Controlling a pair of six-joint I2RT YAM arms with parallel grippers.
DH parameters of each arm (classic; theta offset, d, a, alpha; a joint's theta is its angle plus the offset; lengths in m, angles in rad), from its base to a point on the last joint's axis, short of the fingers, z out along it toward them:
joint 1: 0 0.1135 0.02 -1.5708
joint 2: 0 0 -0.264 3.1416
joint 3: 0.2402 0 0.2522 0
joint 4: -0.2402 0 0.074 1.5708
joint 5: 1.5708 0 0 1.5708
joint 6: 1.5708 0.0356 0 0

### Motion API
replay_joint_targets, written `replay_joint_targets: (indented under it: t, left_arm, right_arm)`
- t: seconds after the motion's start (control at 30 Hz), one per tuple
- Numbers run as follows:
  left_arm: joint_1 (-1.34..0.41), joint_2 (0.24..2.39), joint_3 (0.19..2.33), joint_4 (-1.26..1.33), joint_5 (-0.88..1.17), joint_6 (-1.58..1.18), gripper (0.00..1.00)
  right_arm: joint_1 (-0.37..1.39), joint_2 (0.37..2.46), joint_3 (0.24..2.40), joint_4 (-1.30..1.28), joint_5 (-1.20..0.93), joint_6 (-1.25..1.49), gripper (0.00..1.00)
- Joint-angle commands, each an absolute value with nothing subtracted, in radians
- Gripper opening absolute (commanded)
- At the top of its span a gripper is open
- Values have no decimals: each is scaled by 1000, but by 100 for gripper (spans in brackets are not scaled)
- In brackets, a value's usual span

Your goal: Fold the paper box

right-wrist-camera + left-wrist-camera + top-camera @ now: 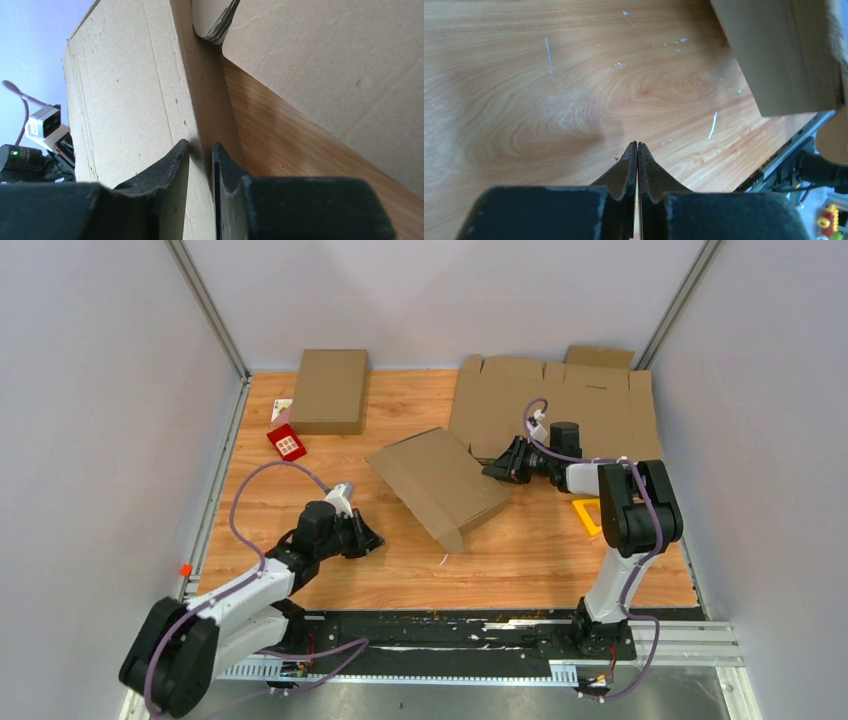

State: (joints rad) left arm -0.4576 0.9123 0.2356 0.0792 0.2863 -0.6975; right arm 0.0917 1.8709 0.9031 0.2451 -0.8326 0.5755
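Observation:
The paper box (440,485) is a brown cardboard mailer, partly folded, lying askew in the middle of the wooden table (520,560). My right gripper (497,468) sits at its right edge. In the right wrist view the narrow jaws of that gripper (200,145) have one wall of the box (130,100) between them. My left gripper (375,540) is moving low over the table to the left of the box, apart from it. Its fingers are pressed together with nothing in them (637,144). A corner of the box (784,50) shows at the upper right of that view.
A pile of flat brown blanks (555,400) lies at the back right, close behind my right gripper, and shows again in the right wrist view (325,65). A closed brown box (330,390) and a red card (287,443) are at the back left. A yellow piece (588,515) lies beside the right arm.

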Motion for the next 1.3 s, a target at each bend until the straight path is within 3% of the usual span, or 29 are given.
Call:
replay_joint_targets:
  t: [0.0, 0.17, 0.43, 0.9, 1.27]
  left_arm:
    - [-510, 1079, 231, 412, 236, -793, 1]
    - [-602, 1329, 274, 690, 149, -894, 0]
    - [-648, 1604, 392, 980, 179, -1004, 0]
    - [-669, 1506, 525, 767, 197, -835, 0]
    - [-670, 1472, 557, 635, 190, -764, 0]
  right_arm:
    - [83, 1921, 876, 172, -731, 535, 0]
    - [83, 1914, 876, 166, -726, 526, 0]
    - [94, 1912, 882, 154, -729, 506, 1]
    - [197, 1794, 873, 89, -644, 435, 24]
    - [371, 1715, 920, 4, -584, 345, 36]
